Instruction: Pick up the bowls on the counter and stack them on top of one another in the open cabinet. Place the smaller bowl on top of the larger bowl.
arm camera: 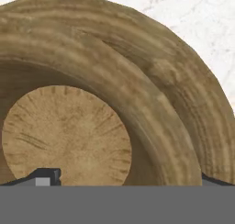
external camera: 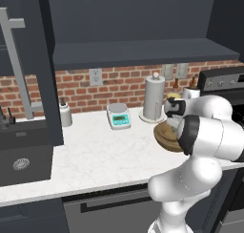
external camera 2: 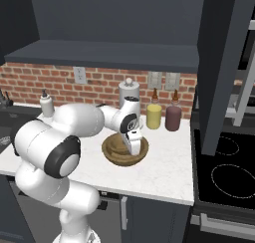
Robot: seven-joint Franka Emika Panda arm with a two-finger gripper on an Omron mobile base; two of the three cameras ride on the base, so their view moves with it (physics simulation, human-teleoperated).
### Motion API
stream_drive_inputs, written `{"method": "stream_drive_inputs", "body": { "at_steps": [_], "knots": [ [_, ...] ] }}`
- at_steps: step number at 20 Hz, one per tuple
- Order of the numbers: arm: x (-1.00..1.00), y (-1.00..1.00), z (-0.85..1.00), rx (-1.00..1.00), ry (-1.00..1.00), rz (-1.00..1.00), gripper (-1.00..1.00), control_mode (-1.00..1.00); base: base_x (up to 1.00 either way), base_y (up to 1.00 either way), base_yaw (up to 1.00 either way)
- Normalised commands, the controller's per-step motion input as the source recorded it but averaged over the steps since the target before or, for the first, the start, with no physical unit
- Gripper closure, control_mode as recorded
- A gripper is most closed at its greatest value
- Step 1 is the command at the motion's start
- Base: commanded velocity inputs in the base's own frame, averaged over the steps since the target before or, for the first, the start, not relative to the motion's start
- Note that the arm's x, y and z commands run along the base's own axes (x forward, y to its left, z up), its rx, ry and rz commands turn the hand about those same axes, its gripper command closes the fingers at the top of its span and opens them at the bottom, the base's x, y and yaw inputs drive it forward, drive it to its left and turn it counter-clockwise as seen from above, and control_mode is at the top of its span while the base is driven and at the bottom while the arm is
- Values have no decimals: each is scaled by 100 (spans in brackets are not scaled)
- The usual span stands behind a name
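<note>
I see one wooden bowl (external camera 2: pixel 124 151) for certain on the counter (external camera: pixel 100 153). It is round and brown with a thick, lighter rim and ringed grain down its wall, and it sits about midway between the wall and the front edge of the white marble-look slab with faint grey veining. In the hand view the bowl (arm camera: pixel 137 103) shows a flat, pale, circular bottom with fine radial streaks. A second curved wooden band lies outside the first rim, but I cannot tell whether that is another bowl or the same one's outer wall.

My gripper (external camera 2: pixel 133 142) reaches down at the bowl's rim, with one dark fingertip (arm camera: pixel 46 176) inside the bowl and the other at the far edge of the hand view. I cannot tell whether the claw is clenched on the rim.

Above, the cabinet (external camera 2: pixel 109 53) has one flat, dark charcoal-blue shelf board.

Behind the bowl stand one white paper towel roll (external camera: pixel 154 98) on a round base, one yellow bottle (external camera 2: pixel 154 114) and one dark red bottle (external camera 2: pixel 173 116). One flat kitchen scale (external camera: pixel 118 116) lies to the left, beyond it one small white dispenser (external camera: pixel 65 113) and one dark sink (external camera: pixel 24 155). The backsplash is red brick.
</note>
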Motion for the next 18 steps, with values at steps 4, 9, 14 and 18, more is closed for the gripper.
{"method": "stream_drive_inputs", "body": {
  "at_steps": [4,9,14,18],
  "knots": [
    [10,0,11,-4,-1,0,-100,-100,0,0,0],
    [30,0,-12,-12,1,2,-100,-100,0,0,0],
    [9,0,-31,-9,0,0,-100,-100,0,0,0],
    [0,-13,0,0,-2,0,-100,-100,0,0,0]
  ]
}}
